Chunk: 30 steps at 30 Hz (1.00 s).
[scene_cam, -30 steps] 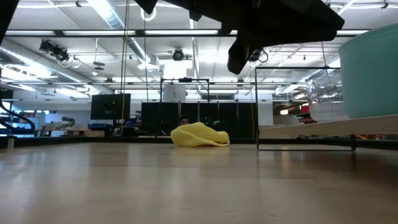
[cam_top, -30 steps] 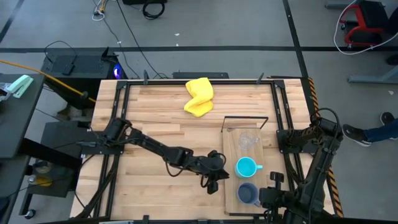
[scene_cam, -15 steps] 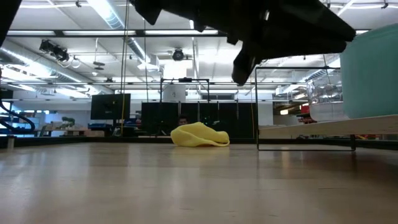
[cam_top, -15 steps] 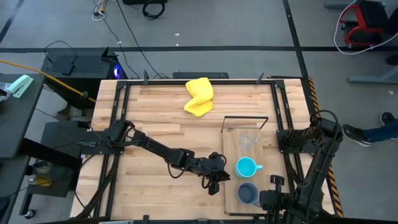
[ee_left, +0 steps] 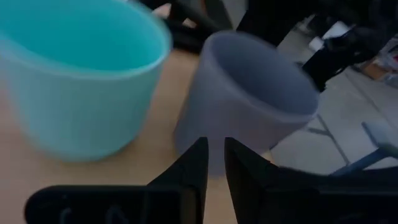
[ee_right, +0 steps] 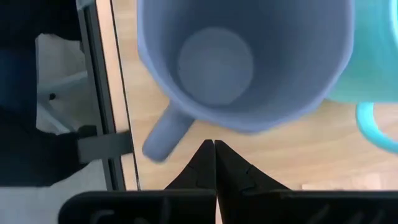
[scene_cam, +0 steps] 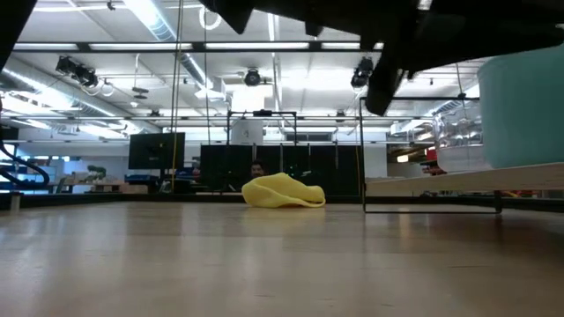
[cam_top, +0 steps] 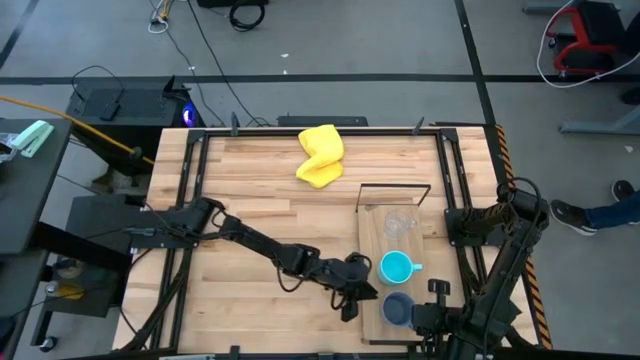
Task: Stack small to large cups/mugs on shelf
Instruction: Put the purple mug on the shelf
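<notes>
Large industrial robotics lab, long ceiling strip lights (scene_cam: 159,18) across the low view's top, dark monitors (scene_cam: 157,150) at mid-left, grey concrete floor (cam_top: 400,50), loose cables (cam_top: 215,60) upper left, plank worktable (cam_top: 250,170) centre

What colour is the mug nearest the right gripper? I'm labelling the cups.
Dull grey-blue: the grey-blue mug shows best in the right wrist view, beside the cyan mug.

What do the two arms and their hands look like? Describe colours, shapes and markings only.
The left arm and right arm are near-black chains of slim jointed links. The left hand is a compact black block. The right hand ends in two matte black fingers tapering to points. No markings are legible.
</notes>
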Tool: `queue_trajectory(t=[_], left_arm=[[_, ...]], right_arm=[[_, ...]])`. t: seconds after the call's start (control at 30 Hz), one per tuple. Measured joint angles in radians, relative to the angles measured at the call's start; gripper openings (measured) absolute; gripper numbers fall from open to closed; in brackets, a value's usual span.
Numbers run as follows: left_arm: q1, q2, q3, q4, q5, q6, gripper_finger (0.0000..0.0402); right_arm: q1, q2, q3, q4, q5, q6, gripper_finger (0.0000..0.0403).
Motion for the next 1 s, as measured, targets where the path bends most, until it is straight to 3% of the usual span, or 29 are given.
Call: queue_trajectory(t=[0.27,1.0], left_arm=[[0.001,0.055,0.074,-0.047,0.032,-0.004,0.0053],[-0.019,0.055,0.074,-0.023,0.039,-0.004,0.0056]], right_arm=[[-0.007,0.0,0.0,0.0,0.049,-0.023,0.0],[-0.007,0.0,-0.001,-0.047,0.11,0.026,0.0]])
